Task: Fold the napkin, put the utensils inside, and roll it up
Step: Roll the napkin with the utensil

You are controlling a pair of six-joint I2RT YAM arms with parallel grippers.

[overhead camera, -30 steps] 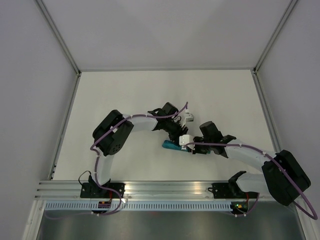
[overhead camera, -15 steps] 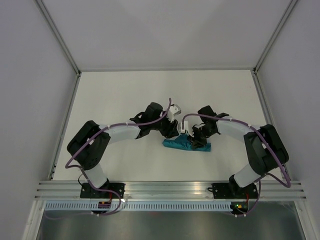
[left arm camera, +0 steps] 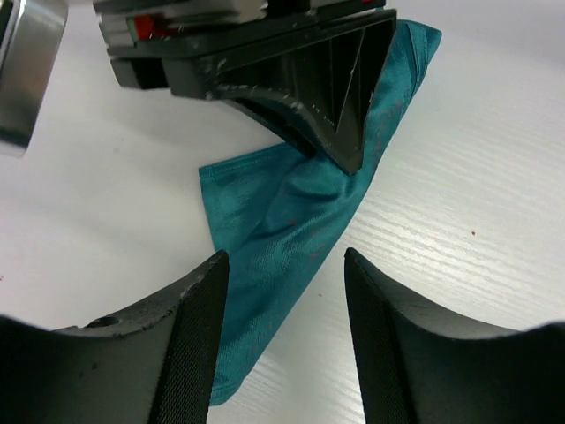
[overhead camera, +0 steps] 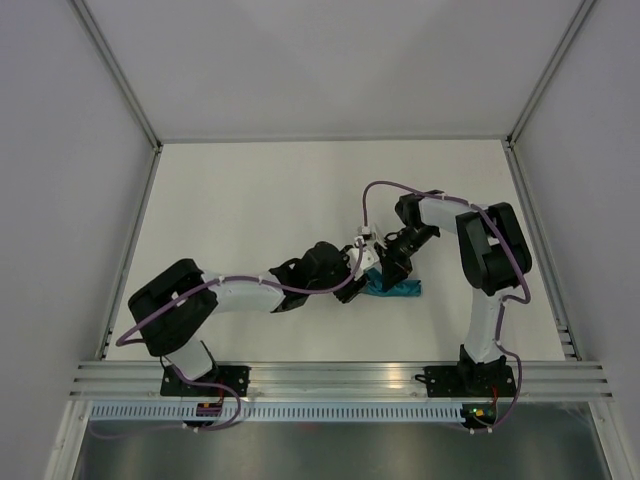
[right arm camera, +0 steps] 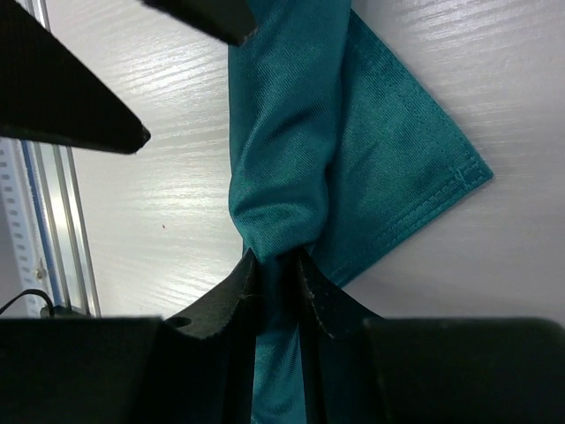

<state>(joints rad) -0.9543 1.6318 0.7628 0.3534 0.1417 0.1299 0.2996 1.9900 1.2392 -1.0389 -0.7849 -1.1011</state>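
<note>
1. The napkin (overhead camera: 398, 289) is a small blue-green bundle. It lies on the white table (overhead camera: 250, 200), at about 4 o'clock from the table's middle in the top view.
2. The cloth is scrunched into a thick, twisted fold and is not flat. In the right wrist view, one flat corner with a thin sewn edge pokes out toward 3 o'clock.
3. The right gripper (right arm camera: 275, 265) has its two fingers squeezed almost together. A bunch of the cloth is pinched tight between them. In the top view it sits at about the bundle's middle.
4. The left gripper (left arm camera: 278, 300) has its fingers wide apart and has nothing in its grip. The cloth lies on the table under the gap between them. I cannot tell if the tips touch it. In the top view this gripper is at 9 o'clock from the bundle, just beside it.
5. The two grippers are very near each other. In the left wrist view, the other gripper's black finger comes in from 12 o'clock and its tip rests on the cloth.
6. A purple cable (overhead camera: 385, 186) runs along each arm.
7. A metal rail (overhead camera: 330, 375) crosses the table's near edge at 6 o'clock.
</note>
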